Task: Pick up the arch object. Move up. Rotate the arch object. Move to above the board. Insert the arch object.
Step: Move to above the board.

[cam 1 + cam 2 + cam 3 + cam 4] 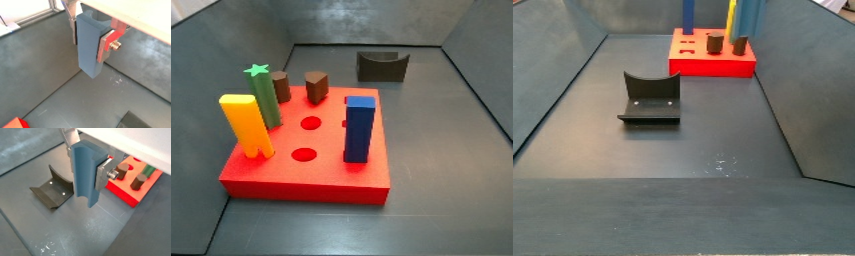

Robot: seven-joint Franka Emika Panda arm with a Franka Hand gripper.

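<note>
The arch object [89, 47] [87, 173] is a tall, pale steel-blue piece with a curved groove down its length. It shows in both wrist views, upright between the silver fingers, with the gripper [88, 42] [85, 168] shut on its upper part. Grey floor lies beneath its lower end. The board [131, 194] [305, 172] [714, 66] is a thick red slab with round holes, off to one side of the held piece. The gripper does not show in the side views; the arch object shows only at the top edge of the second.
The fixture [50, 190] [381, 65] [649, 100] stands on the floor near the board. On the board stand a yellow post [245, 125], a green star post [265, 95], two brown pegs [315, 86] and a dark blue square post [358, 128]. Grey walls enclose the floor.
</note>
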